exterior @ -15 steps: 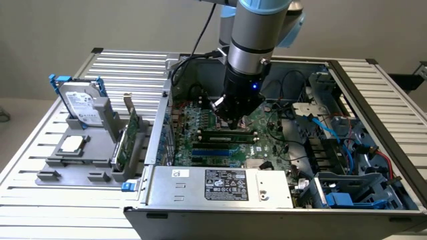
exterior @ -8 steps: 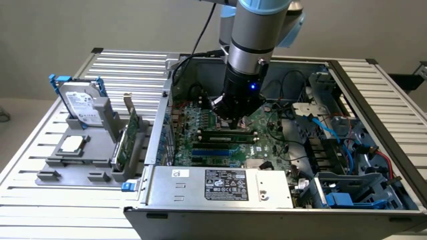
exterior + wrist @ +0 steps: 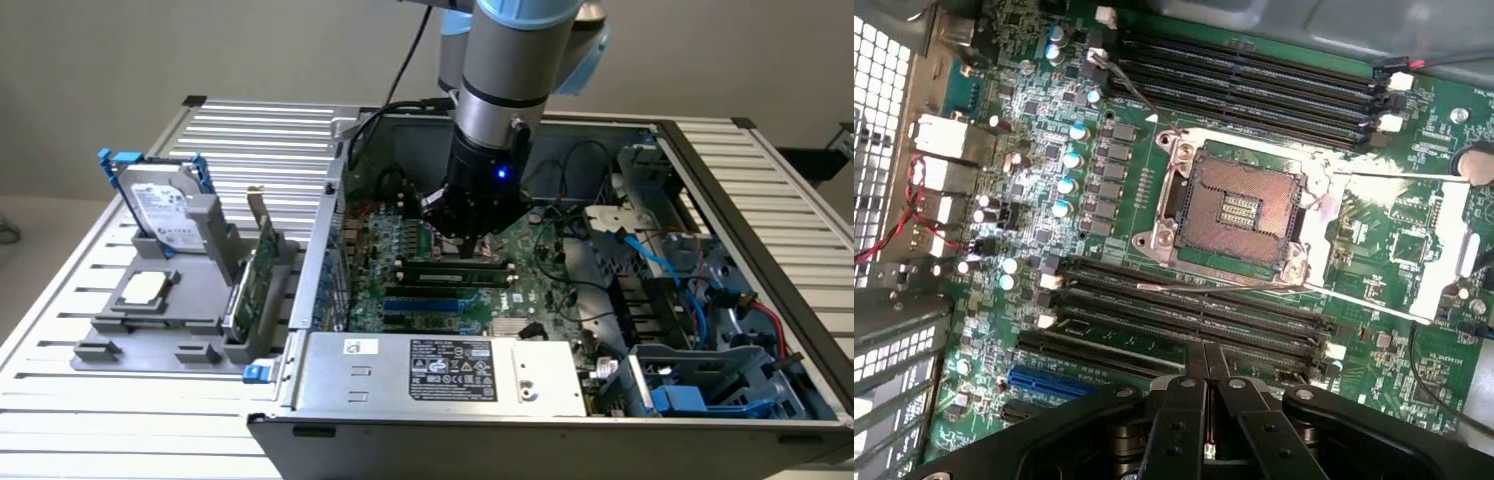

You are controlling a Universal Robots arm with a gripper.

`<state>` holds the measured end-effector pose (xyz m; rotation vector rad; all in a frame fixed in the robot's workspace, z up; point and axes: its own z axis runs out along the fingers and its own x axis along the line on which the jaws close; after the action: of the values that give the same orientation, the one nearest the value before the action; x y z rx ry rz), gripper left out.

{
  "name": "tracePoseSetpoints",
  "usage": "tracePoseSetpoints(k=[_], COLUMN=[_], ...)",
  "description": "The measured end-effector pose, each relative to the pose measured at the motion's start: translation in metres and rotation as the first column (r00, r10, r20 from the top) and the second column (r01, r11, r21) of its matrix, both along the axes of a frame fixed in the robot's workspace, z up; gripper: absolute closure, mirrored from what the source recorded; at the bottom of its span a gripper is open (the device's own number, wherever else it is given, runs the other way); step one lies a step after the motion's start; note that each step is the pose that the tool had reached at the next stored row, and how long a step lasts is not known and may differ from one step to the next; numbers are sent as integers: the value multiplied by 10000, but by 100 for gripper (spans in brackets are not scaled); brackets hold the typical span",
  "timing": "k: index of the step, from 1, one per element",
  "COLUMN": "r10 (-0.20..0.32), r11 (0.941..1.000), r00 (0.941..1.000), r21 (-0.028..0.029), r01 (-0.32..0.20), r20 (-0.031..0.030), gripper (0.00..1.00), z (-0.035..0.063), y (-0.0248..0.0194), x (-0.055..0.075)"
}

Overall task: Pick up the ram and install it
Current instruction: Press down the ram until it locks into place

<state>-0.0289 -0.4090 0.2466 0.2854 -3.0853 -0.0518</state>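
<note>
One gripper (image 3: 1206, 372), fingers pressed together, nothing between them, tips over black slots (image 3: 1194, 315) mid-motherboard (image 3: 1054, 170). Ram (image 3: 455, 270) lies seated in slot beneath gripper, partly hidden by it. PSU label (image 3: 451, 369) text too small to read. CPU socket (image 3: 1239, 210) bare.

The gripper (image 3: 1206, 362) hangs over the green motherboard (image 3: 1374, 250), its two dark fingers (image 3: 1184, 420) pressed together with their tips just above a bank of long black memory slots (image 3: 1184, 315). Beyond that bank sits the open CPU socket (image 3: 1239, 210) in its metal frame (its load plate (image 3: 1384, 245) swung out to one side), and a second bank of black slots (image 3: 1254, 85) lies past it. A blue expansion slot (image 3: 1049, 382) and a row of small silver-topped capacitors (image 3: 1066, 160) stand nearer the perforated metal case wall (image 3: 884, 130).
</note>
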Motion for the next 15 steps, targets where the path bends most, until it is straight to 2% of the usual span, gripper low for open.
tracePoseSetpoints(k=[4,7,15], r10=[-501,-590,-661], r11=[9987,9983,9978], r00=[9987,9983,9978], r21=[0,-1,-1], r01=[501,590,661], r20=[0,0,1], gripper=[89,89,89], z=[1,20,119], y=[0,-11,-118], x=[0,-9,-26])
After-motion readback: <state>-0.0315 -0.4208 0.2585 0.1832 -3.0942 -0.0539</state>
